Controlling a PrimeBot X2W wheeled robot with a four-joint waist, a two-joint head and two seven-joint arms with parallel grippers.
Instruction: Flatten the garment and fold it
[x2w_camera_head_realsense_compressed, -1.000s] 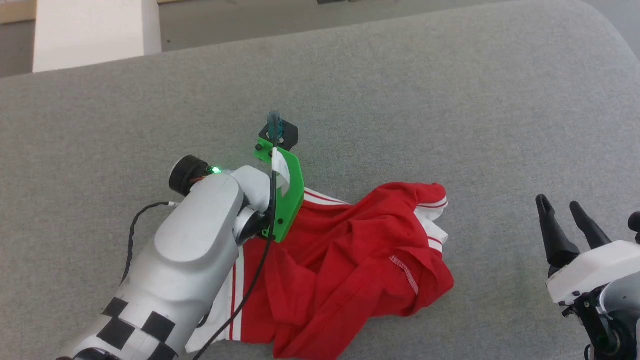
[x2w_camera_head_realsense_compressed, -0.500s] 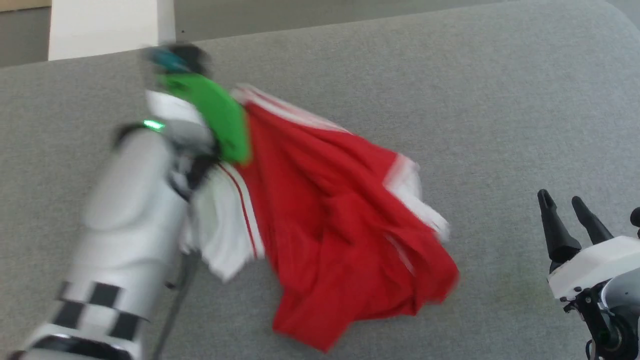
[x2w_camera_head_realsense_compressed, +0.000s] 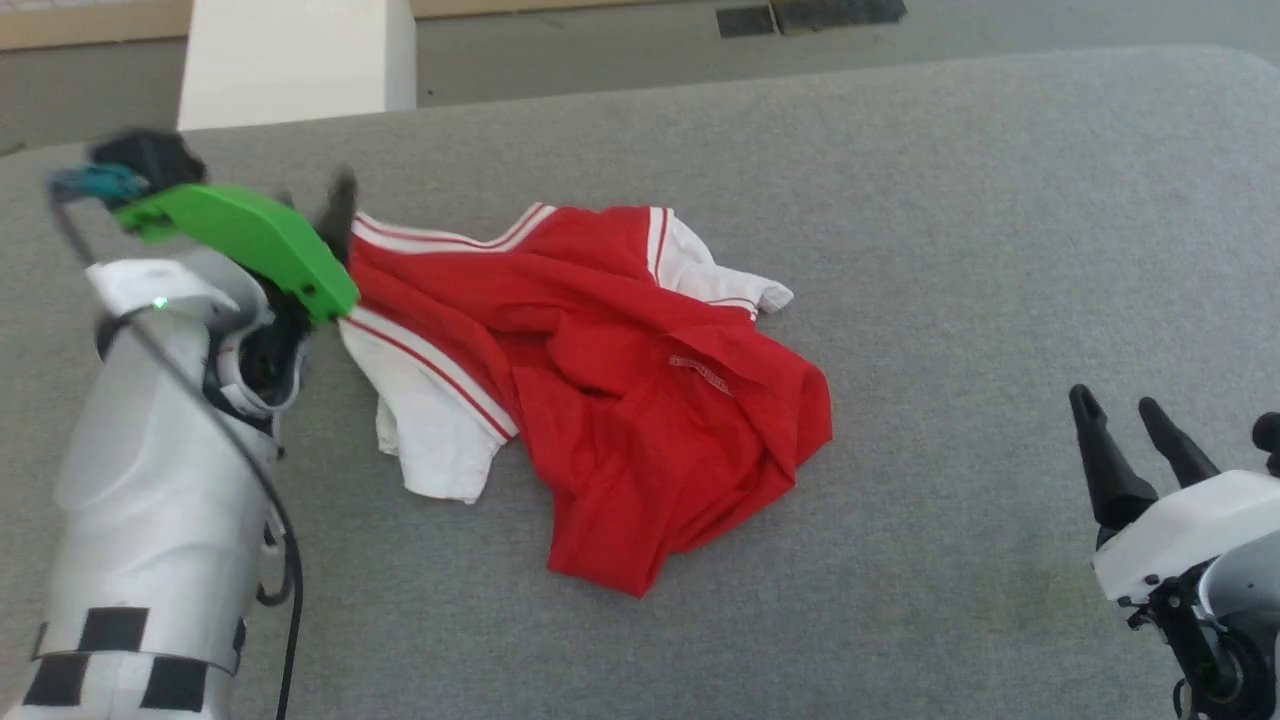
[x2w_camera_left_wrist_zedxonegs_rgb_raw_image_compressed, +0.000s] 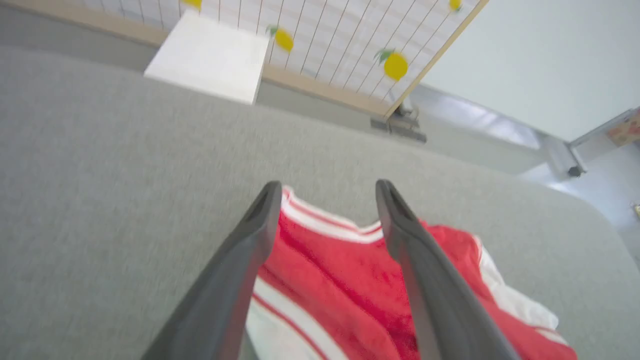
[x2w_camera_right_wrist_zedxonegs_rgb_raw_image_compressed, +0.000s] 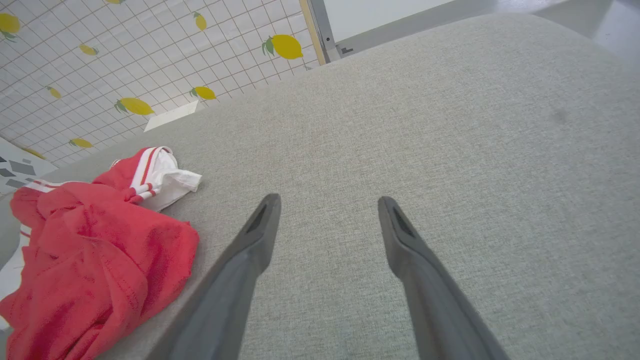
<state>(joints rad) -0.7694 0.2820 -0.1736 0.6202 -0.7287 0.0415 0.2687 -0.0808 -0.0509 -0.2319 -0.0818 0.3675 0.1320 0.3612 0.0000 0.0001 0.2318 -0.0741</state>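
Observation:
The garment (x2w_camera_head_realsense_compressed: 640, 380) is a red shirt with white sleeves and red-and-white striped trim, lying crumpled on the grey padded surface (x2w_camera_head_realsense_compressed: 950, 200); a small pale marking shows on its red body. At the shirt's far left edge, by the striped trim, my left gripper (x2w_camera_head_realsense_compressed: 312, 208) is blurred. The left wrist view shows this gripper (x2w_camera_left_wrist_zedxonegs_rgb_raw_image_compressed: 327, 187) open, its fingers apart above the garment (x2w_camera_left_wrist_zedxonegs_rgb_raw_image_compressed: 340, 260) and holding nothing. My right gripper (x2w_camera_head_realsense_compressed: 1115, 402) stands open at the lower right, well away from the shirt. From the right wrist the gripper (x2w_camera_right_wrist_zedxonegs_rgb_raw_image_compressed: 328, 201) hovers over bare grey fabric, with the garment (x2w_camera_right_wrist_zedxonegs_rgb_raw_image_compressed: 100, 250) to its left.
A white block (x2w_camera_head_realsense_compressed: 295, 60) stands beyond the surface's far edge at the left. A tiled panel with lemon prints (x2w_camera_right_wrist_zedxonegs_rgb_raw_image_compressed: 125, 50) rises behind it. The grey surface curves down at its far right corner, with floor beyond.
My left gripper swung the garment up and toward the far left, then let it go. The shirt now lies more spread out, farther back. The right gripper has held still.

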